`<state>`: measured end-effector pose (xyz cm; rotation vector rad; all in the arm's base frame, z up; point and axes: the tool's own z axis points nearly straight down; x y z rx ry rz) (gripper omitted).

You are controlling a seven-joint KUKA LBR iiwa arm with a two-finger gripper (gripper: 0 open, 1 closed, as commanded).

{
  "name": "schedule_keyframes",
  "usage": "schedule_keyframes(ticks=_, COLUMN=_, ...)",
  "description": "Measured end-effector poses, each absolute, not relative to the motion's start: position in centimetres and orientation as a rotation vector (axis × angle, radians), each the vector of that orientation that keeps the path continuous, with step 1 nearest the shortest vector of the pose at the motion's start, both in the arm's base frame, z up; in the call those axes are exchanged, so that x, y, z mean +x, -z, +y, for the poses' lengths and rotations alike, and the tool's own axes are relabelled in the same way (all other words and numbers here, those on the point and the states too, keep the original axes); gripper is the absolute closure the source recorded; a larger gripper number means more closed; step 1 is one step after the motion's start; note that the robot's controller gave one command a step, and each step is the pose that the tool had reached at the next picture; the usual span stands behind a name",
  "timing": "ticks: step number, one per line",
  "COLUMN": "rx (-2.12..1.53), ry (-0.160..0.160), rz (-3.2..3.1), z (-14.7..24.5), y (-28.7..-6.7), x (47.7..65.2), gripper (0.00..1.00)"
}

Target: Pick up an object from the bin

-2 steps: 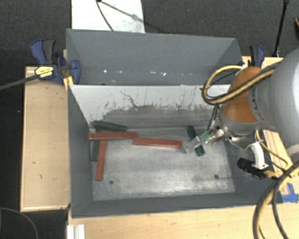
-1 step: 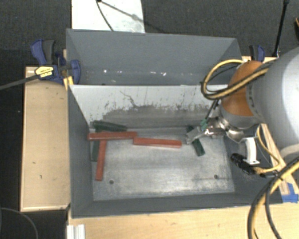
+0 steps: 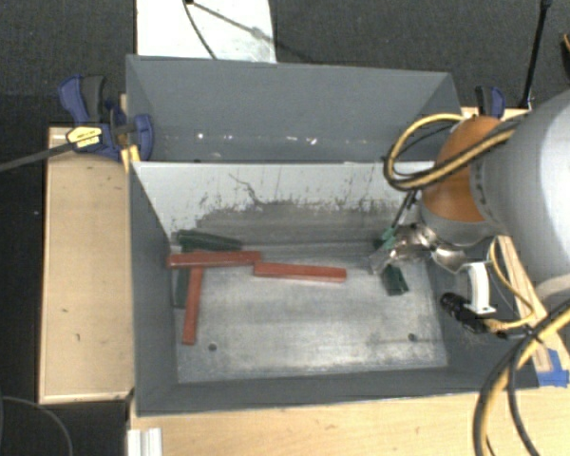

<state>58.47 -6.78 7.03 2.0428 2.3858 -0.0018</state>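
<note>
As we read across the grey metal bin (image 3: 294,373) from its left side, we meet first a dark green stick (image 3: 207,241) lying flat near the back wall. Just in front of it, and touching it or nearly so, lies a flat red-brown bar (image 3: 214,258), running left to right. From that bar's left part a shorter red-brown bar (image 3: 191,307) runs toward the near wall, so that the two make an L. Further right, a longer red-brown bar (image 3: 299,273) starts at the first bar's right end and reaches toward the bin's middle.

Well apart from these, in the right part of the bin, the gripper (image 3: 391,262) is down near the floor. Right at its tip sits a small dark green block (image 3: 395,282), tilted. We cannot tell whether the gripper is spread or pressed together, nor whether it pinches the block. Above it we see the arm's orange cover (image 3: 461,174) and looped yellow cables (image 3: 408,150).
</note>
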Motion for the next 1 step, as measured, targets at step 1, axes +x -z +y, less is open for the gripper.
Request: schedule_keyframes(ticks=1, rx=2.028, ry=-0.003, rz=2.394, z=-6.83, y=-10.48, x=58.55, gripper=1.0)
